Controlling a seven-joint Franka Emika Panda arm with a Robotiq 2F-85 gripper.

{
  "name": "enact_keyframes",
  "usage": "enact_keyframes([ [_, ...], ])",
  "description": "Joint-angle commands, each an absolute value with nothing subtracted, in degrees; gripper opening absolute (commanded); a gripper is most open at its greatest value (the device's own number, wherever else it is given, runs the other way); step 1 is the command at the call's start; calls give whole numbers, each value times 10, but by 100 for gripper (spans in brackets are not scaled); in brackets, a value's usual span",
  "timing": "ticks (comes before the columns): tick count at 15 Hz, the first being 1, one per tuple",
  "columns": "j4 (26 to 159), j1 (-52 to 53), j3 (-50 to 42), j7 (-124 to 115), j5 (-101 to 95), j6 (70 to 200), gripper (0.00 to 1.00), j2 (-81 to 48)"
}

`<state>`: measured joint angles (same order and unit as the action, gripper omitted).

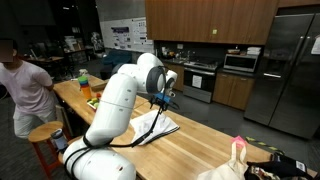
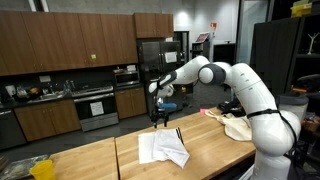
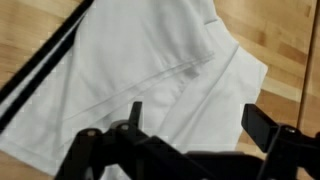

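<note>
A white cloth (image 3: 150, 70) lies rumpled and loosely folded on the wooden counter (image 3: 285, 40); it fills most of the wrist view. In both exterior views it shows as a pale patch (image 1: 155, 127) (image 2: 163, 148) under the arm. My gripper (image 3: 195, 122) hangs above the cloth with its two black fingers wide apart and nothing between them. One finger (image 3: 266, 126) sits over the cloth's edge near bare wood. In both exterior views the gripper (image 1: 163, 99) (image 2: 161, 116) is clearly above the cloth, not touching it.
A person in a white shirt (image 1: 25, 85) stands by the counter's end near a wooden stool (image 1: 45, 140). Bottles and small items (image 1: 85, 85) sit at that end. A cream bag (image 2: 240, 125) lies on the counter. Kitchen cabinets, an oven and a steel fridge (image 1: 290, 70) line the wall.
</note>
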<state>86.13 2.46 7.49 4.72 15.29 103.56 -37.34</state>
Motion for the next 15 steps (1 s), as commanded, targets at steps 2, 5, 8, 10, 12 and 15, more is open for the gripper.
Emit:
enact_keyframes([
  [2,843,35,91,78,155,1010,100,-399],
  [5,818,43,101,93,154,992,100,-426],
  [8,810,40,101,99,155,986,100,-429],
  [10,807,38,100,100,155,984,100,-429],
  [12,807,38,100,100,155,983,100,-429],
  [15,807,38,100,100,155,983,100,-429],
])
